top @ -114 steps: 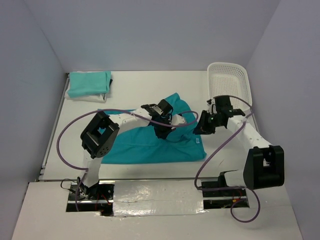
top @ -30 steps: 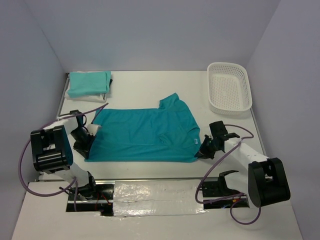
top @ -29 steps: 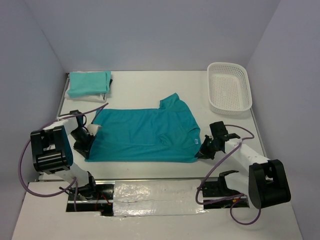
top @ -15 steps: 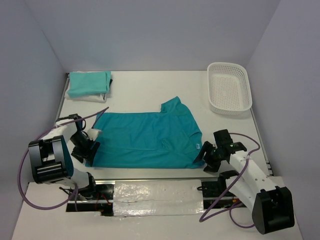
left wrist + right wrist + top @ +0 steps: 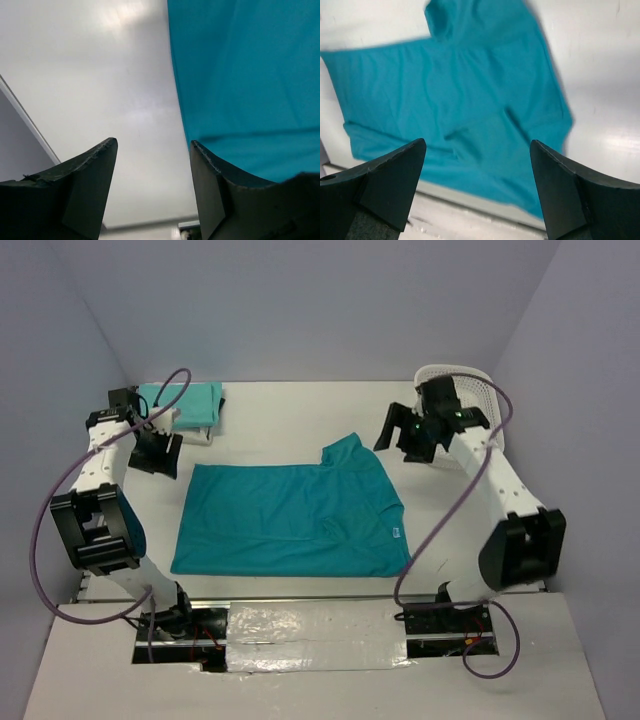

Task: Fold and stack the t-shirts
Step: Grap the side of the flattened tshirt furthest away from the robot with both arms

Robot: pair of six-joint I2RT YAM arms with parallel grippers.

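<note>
on white tabletop (image 5: 300,420) boxed by pale grey walls (image 5: 300,310), found left arm (image 5: 100,455) stretched far back along left table edge, wrist tipped down toward table. spotted left gripper (image 5: 156,454) hovering just beyond far left corner of teal t-shirt (image 5: 290,520), close to folded pile, touching neither. from left wrist view, saw left gripper (image 5: 152,141) parted to a medium gap, dark fingers (image 5: 90,185) empty, only bare table between them. caught teal t-shirt (image 5: 250,75) edge running below the right-hand finger, no contact.

logged right arm (image 5: 500,480) reaching up and back from near right base, forearm angled back and to the left. placed right gripper (image 5: 400,433) in the air at left edge of white lattice basket (image 5: 475,390), just right of the shirt's far sleeve. from right wrist view, saw right gripper (image 5: 477,141) spread wide, fingers (image 5: 395,175) holding nothing, looking down on teal t-shirt (image 5: 470,100) well below.

found teal t-shirt spread flat mid-table, one sleeve poking out at far side, small white tag (image 5: 396,533) near its right edge, slight crease near middle. noted mint t-shirt (image 5: 180,403) folded at far left corner, sliver of white cloth (image 5: 205,433) showing under its near edge. could not tell what the white cloth was.
</note>
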